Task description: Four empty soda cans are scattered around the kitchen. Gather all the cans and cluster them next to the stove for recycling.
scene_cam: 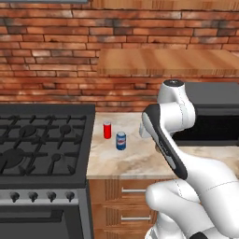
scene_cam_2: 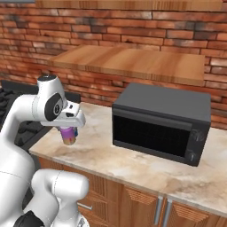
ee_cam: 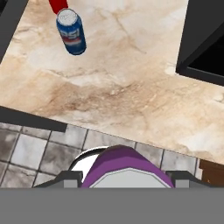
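Three drink cans are counted. A small red cylindrical can with a silver top [scene_cam: 107,130] stands upright on the beige marbled stone counter [scene_cam: 135,161], just right of the wide black gas stove [scene_cam: 42,140] with cast grates. A blue can with a white and red label band [scene_cam: 121,140] stands upright just beside the red one, nearer and slightly to the right, apart from it. In the hand view the blue can's label [ee_cam: 72,37] shows the letters "PSI", the start of the word being turned out of sight; no writing can be read on the red can [ee_cam: 57,5].

The third is a purple can with a silver top [scene_cam_2: 68,135], held between the dark fingers of the two-finger gripper [scene_cam_2: 68,133] above the counter's near left part. The jaws stand narrowed onto its body; in the hand view the purple can [ee_cam: 124,168] sits between the fingertips [ee_cam: 70,177]. No writing is legible on it.

One stove is counted, at the left; four black knobs [scene_cam: 42,196] are visible along its steel front. One dark grey boxy microwave [scene_cam_2: 162,124] stands on the counter at the right, well apart from the cans. Two wooden shelves are fixed to the red brick wall [scene_cam_2: 111,26] above it. Wooden drawer fronts with metal handles [scene_cam: 133,190] sit below the counter.
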Available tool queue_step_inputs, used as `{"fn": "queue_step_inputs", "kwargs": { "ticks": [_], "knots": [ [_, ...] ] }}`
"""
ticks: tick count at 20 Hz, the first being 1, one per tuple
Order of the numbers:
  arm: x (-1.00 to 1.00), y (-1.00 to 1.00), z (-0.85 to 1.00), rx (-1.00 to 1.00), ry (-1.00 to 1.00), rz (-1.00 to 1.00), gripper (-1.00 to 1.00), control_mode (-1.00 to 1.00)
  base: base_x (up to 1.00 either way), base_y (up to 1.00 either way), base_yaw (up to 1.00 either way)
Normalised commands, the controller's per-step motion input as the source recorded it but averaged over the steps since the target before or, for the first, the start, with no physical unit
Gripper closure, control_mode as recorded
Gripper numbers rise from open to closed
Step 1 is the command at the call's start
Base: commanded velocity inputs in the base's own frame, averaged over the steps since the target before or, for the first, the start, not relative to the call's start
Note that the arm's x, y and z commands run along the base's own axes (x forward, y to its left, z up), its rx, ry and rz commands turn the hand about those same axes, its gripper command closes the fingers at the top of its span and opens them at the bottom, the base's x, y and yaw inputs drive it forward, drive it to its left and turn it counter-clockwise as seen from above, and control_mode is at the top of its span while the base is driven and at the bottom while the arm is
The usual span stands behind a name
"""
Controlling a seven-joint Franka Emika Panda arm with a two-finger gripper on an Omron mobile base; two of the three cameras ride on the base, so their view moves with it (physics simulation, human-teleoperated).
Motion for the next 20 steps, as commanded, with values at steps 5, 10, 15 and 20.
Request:
{"fn": "queue_step_inputs", "kwargs": {
  "ticks": [5, 10, 15, 20],
  "knots": [
    [0.0, 0.0, 0.0, 0.0, 0.0, 0.0, 1.0, 1.0, 0.07, 0.1, 0.04],
    [0.04, 0.05, -0.08, 0.0, 0.04, 0.02, 1.0, -1.0, 0.02, 0.08, 0.03],
    [0.1, 0.09, -0.17, 0.0, 0.06, 0.05, 1.0, -1.0, 0.0, 0.0, 0.0],
    [0.13, 0.06, -0.1, 0.0, 0.03, 0.05, 1.0, -1.0, 0.0, 0.0, 0.0]
  ]
}}
